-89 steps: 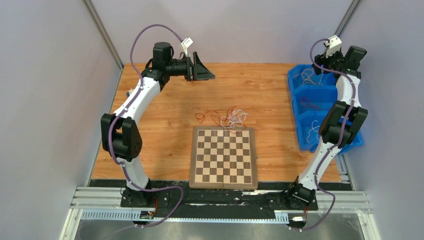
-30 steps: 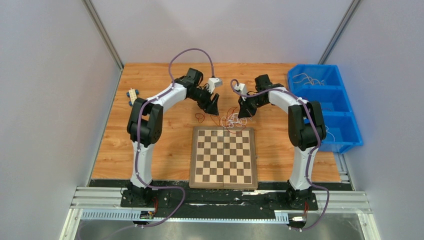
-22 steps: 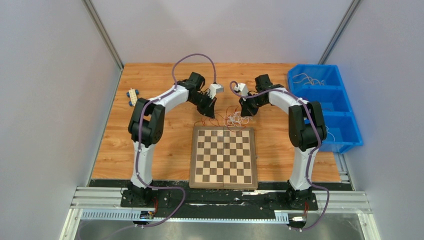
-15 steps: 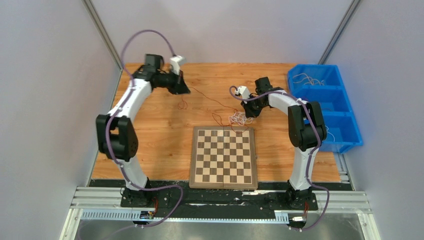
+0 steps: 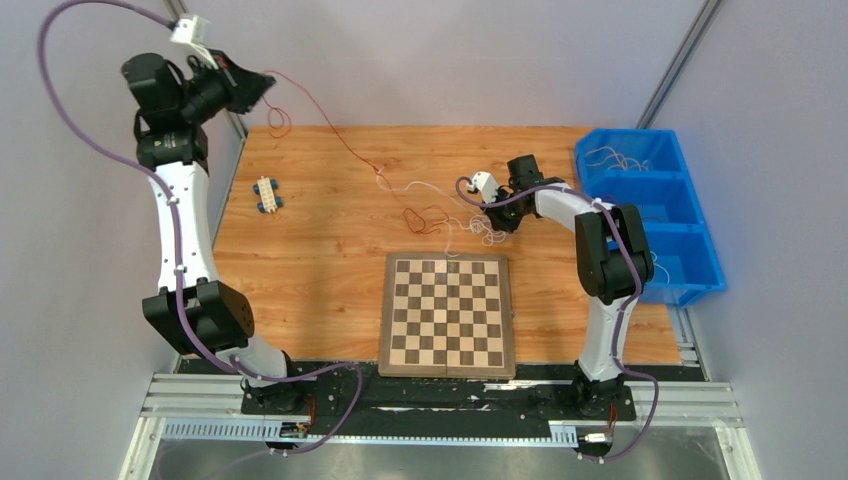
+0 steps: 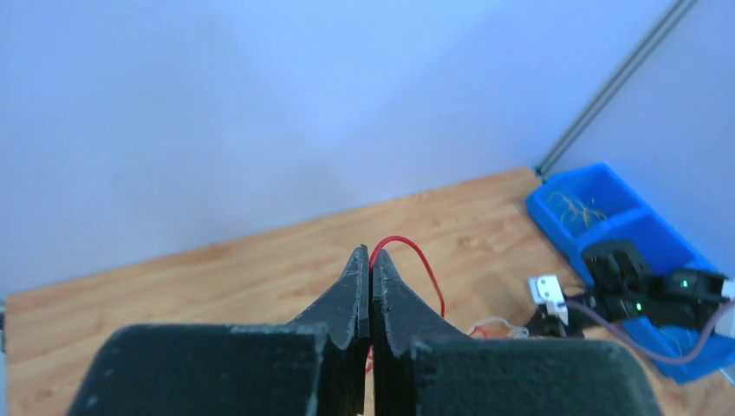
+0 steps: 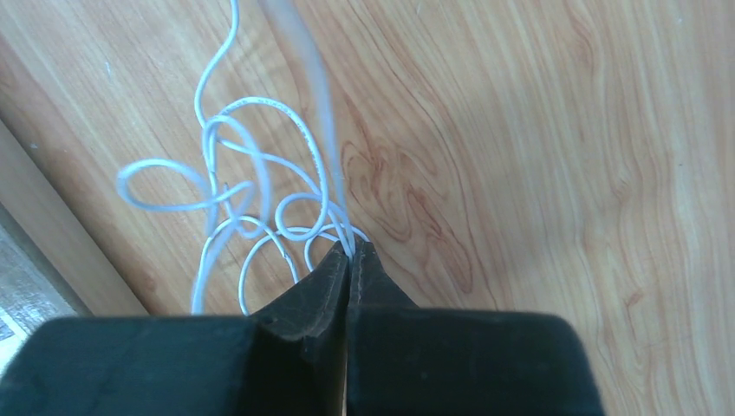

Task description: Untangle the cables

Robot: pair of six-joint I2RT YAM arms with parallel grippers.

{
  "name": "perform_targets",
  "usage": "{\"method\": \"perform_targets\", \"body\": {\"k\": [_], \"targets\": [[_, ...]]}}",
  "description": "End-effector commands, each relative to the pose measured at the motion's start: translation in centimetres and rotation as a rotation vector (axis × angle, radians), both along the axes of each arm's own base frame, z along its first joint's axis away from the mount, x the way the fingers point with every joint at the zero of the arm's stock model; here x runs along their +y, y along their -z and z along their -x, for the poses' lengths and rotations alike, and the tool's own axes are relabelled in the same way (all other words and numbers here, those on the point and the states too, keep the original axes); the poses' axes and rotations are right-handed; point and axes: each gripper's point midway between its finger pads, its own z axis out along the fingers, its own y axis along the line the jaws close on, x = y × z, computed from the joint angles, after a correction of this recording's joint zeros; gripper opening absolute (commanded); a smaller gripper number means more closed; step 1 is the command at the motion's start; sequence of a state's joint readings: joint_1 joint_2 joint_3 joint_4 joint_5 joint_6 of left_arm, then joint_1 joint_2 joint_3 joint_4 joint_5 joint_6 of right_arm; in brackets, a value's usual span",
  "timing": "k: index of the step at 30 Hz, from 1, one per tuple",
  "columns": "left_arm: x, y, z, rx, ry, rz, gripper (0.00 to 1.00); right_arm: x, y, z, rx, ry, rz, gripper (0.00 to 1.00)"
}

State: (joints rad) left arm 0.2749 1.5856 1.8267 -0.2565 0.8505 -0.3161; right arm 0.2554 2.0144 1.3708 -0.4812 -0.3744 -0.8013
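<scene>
The cables lie in a small tangle (image 5: 440,212) of thin red and white wires on the wooden table, just beyond the chessboard. High above the table's far left corner, my left gripper (image 5: 262,85) is shut on a red cable (image 5: 325,125). That cable runs down to the tangle. In the left wrist view the red cable (image 6: 425,264) arcs out from between the closed tips of the left gripper (image 6: 371,251). Low at the tangle's right side, my right gripper (image 5: 496,222) is shut on white cable loops (image 7: 251,165), which are pinched at the tips of the right gripper (image 7: 351,247).
A chessboard (image 5: 447,313) lies in front of the tangle. A blue three-part bin (image 5: 650,215) with more wires stands at the right edge, and the blue bin (image 6: 607,195) also shows in the left wrist view. A small blue-and-cream block (image 5: 267,194) rests at the table's left.
My left gripper shut on the red cable, then rose and swung far left, drawing the cable out of the tangle. The right gripper shut on the white loops.
</scene>
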Motion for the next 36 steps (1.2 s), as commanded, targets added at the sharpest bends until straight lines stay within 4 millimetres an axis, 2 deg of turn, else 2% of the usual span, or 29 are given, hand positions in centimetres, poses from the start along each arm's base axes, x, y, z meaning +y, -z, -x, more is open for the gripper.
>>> {"method": "perform_targets", "body": {"k": [1,5,9,12,15,17,20,24,27,29,31,33,35,36], "targets": [[1.0,-8.0,2.2,-0.187,-0.032,0.055,0.00,-3.4,2.9,1.1,0.031,0.024,0.149,0.00],[2.4,-11.3,3.2,-0.267,-0.061,0.068,0.00,-4.7,3.1,1.3,0.032,0.041,0.176,0.00],[3.7,-13.1,3.3,-0.309,-0.102,0.072,0.00,-6.9,3.8,1.6,0.039,0.050,0.220,0.00],[3.3,-13.9,3.9,-0.318,-0.065,0.095,0.00,-7.5,3.4,1.6,0.035,0.058,0.215,0.00],[1.8,-14.2,4.7,-0.326,0.030,0.123,0.00,-6.5,1.7,1.5,0.010,0.034,0.159,0.00],[0.5,-13.7,5.3,-0.301,0.098,0.147,0.00,-5.1,0.1,1.4,0.014,0.018,0.091,0.03],[-2.1,-12.5,6.3,-0.267,0.194,0.148,0.00,-3.0,-3.4,1.2,0.015,0.005,-0.028,0.28],[-4.4,-11.4,7.6,-0.262,0.257,0.143,0.00,-0.8,-8.0,0.5,-0.024,-0.017,-0.142,0.52],[-5.3,-11.1,8.2,-0.251,0.282,0.148,0.00,1.2,-11.5,0.2,-0.057,-0.054,-0.239,0.63],[-5.8,-10.8,8.4,-0.242,0.295,0.150,0.00,3.0,-13.2,0.5,-0.065,-0.095,-0.302,0.67],[-5.9,-10.1,8.2,-0.223,0.292,0.147,0.00,4.7,-14.4,0.8,-0.066,-0.132,-0.346,0.69],[-5.6,-8.6,7.5,-0.184,0.268,0.146,0.00,6.4,-14.6,1.0,-0.060,-0.164,-0.357,0.70],[-4.8,-5.9,6.0,-0.111,0.211,0.145,0.00,7.5,-14.0,1.2,-0.046,-0.182,-0.352,0.70],[-4.1,-3.4,4.9,-0.044,0.165,0.130,0.00,7.8,-13.5,1.2,-0.036,-0.188,-0.347,0.70]]}}
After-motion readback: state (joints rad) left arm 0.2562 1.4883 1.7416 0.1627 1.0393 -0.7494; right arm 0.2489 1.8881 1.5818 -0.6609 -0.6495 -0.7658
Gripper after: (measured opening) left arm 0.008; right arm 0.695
